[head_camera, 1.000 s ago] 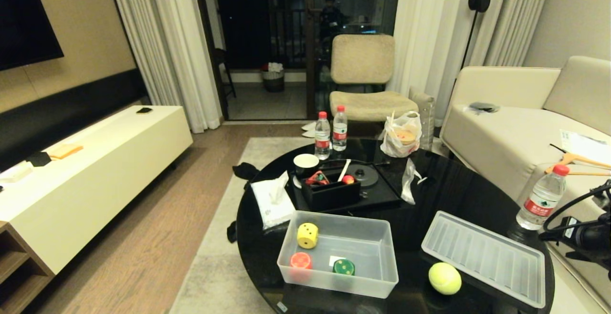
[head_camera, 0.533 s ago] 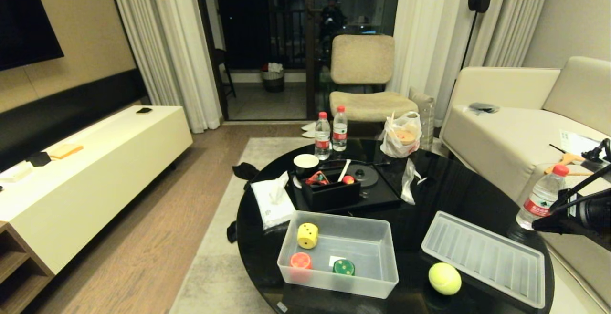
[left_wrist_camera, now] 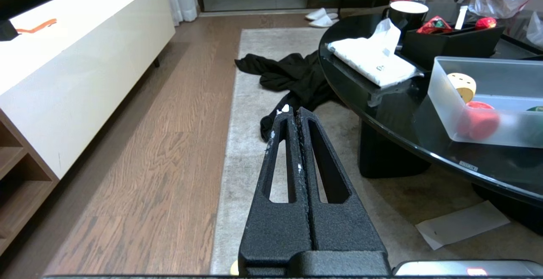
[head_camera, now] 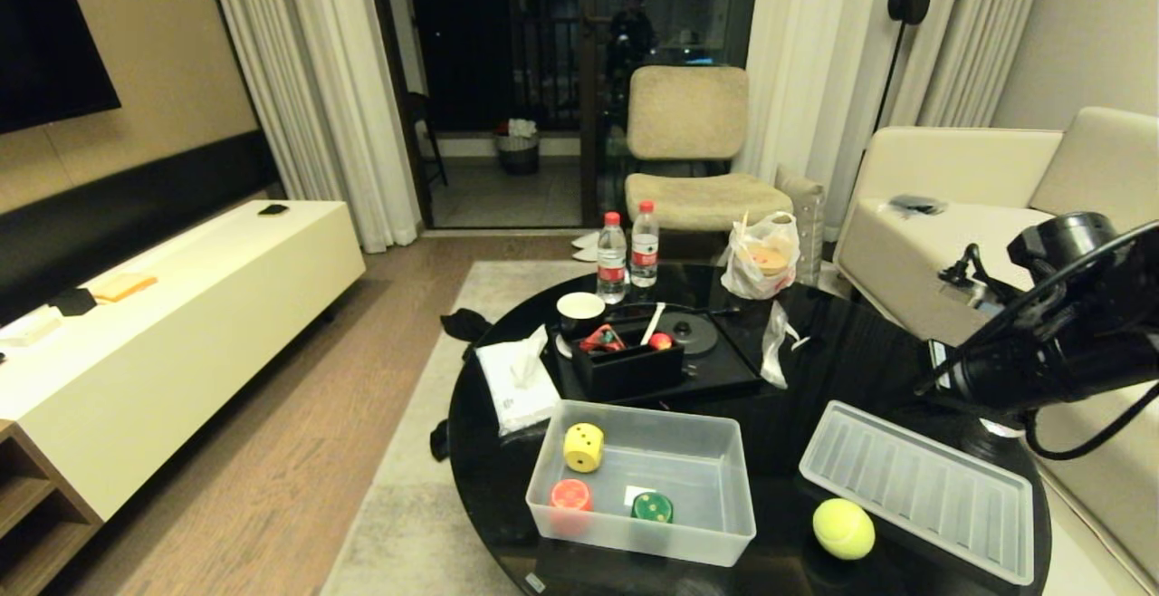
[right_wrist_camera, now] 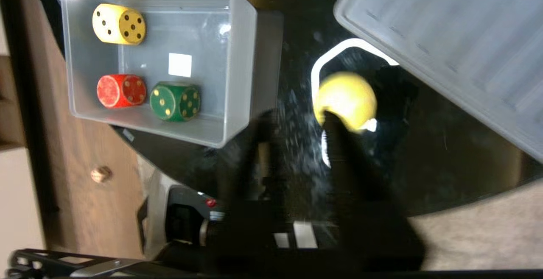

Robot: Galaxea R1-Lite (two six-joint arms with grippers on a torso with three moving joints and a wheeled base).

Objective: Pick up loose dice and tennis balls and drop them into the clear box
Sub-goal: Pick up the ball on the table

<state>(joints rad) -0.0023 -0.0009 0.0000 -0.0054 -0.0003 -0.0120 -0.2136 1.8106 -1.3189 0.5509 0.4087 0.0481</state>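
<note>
One tennis ball (head_camera: 844,528) sits loose on table (head_camera: 842,370) beside clear box (head_camera: 738,487). Right gripper (right_wrist_camera: 297,120) jaws part-spread above it (left gripper (left_wrist_camera: 295,113) pressed together); risk: ball rolls away if nudged off-centre.

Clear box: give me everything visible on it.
The shallow rectangular bin of frosted translucent plastic sits open and upright on the round black glossy table, near its front edge. Inside lie a yellow die, a red die and a green die, plus a small white sticker on the floor. Its ribbed lid lies apart on the table.
</note>
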